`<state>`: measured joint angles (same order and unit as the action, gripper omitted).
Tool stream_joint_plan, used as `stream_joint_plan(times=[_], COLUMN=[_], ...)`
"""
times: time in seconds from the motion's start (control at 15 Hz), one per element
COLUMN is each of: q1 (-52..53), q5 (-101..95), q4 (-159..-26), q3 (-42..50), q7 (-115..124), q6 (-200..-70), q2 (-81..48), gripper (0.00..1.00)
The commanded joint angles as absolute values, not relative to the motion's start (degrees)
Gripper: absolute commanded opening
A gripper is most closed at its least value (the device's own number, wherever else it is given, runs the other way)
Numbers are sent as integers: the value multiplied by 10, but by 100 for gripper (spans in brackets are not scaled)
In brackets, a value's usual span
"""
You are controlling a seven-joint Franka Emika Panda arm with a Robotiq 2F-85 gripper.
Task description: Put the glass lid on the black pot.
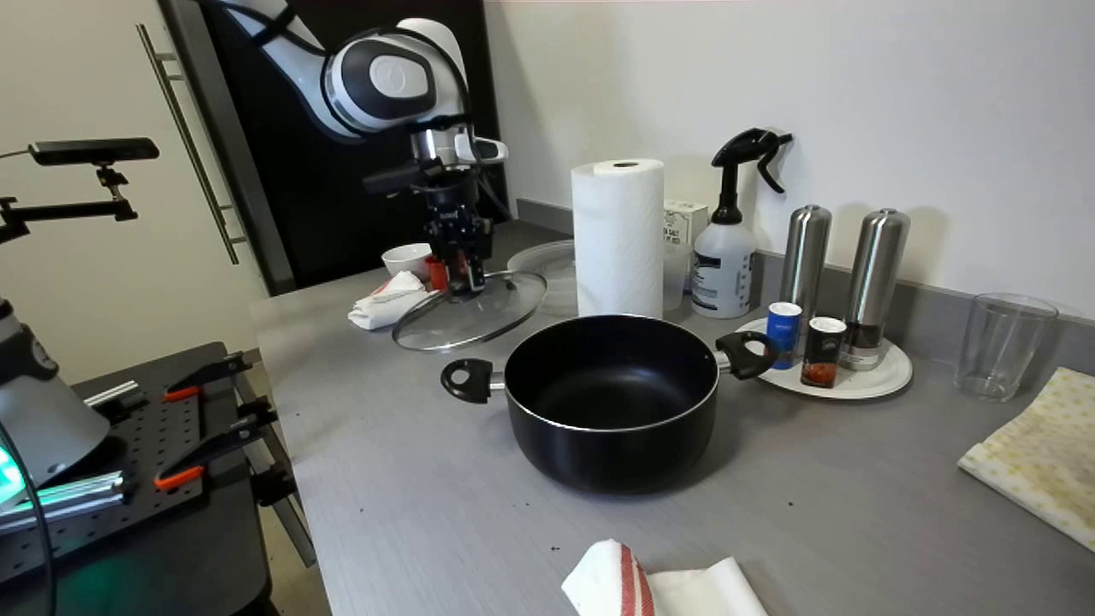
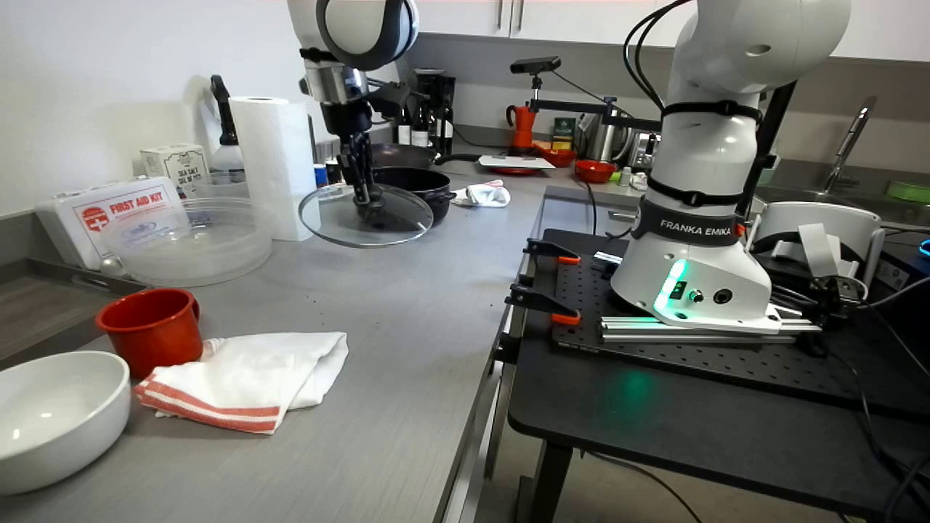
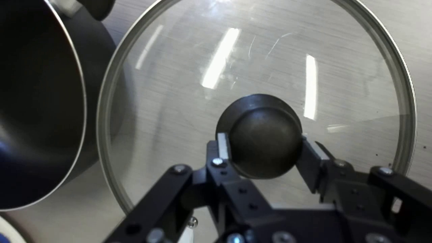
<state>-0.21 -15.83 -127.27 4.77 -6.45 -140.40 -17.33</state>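
Note:
The glass lid [image 1: 509,308] is a clear disc with a metal rim and a dark knob [image 3: 265,145]. It shows in both exterior views [image 2: 323,218] and fills much of the wrist view [image 3: 182,111]. My gripper [image 1: 466,287] is shut on the knob, with a finger on each side of it in the wrist view [image 3: 265,143]. The lid hangs above the counter, slightly tilted. The black pot [image 1: 612,449] stands uncovered on the counter, beside the lid. Its open top shows at the left of the wrist view [image 3: 37,111]. The lid partly overlaps the pot [image 2: 438,196] in an exterior view.
A paper towel roll [image 1: 618,248] stands behind the pot, near a spray bottle [image 1: 721,274]. A white plate [image 1: 890,376] with shakers is by one pot handle. A clear plastic container [image 2: 203,269], red mug [image 2: 150,334], white bowl [image 2: 58,428] and cloth [image 2: 269,370] are also on the counter.

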Motion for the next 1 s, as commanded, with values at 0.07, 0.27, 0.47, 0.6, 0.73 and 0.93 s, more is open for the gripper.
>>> stream_joint_plan(times=[0.07,0.27,0.47,0.6,0.73,0.93], q1=[-6,-19,-41,-58,-74,-93], q5=[-166,-153,-143,-134,-127,-120], q4=[-1288,-1275,-1261,-1249,-1234,-1210], q3=[49,53,64,74,84,96], q7=[-43,-35,-27,-30,-36,-41], q6=[-1392,-1375,-1355,-1339,-1323,-1306], q2=[-98,-74,-55,-47,-44,-46], gripper=[25,25,25,25,25,25])
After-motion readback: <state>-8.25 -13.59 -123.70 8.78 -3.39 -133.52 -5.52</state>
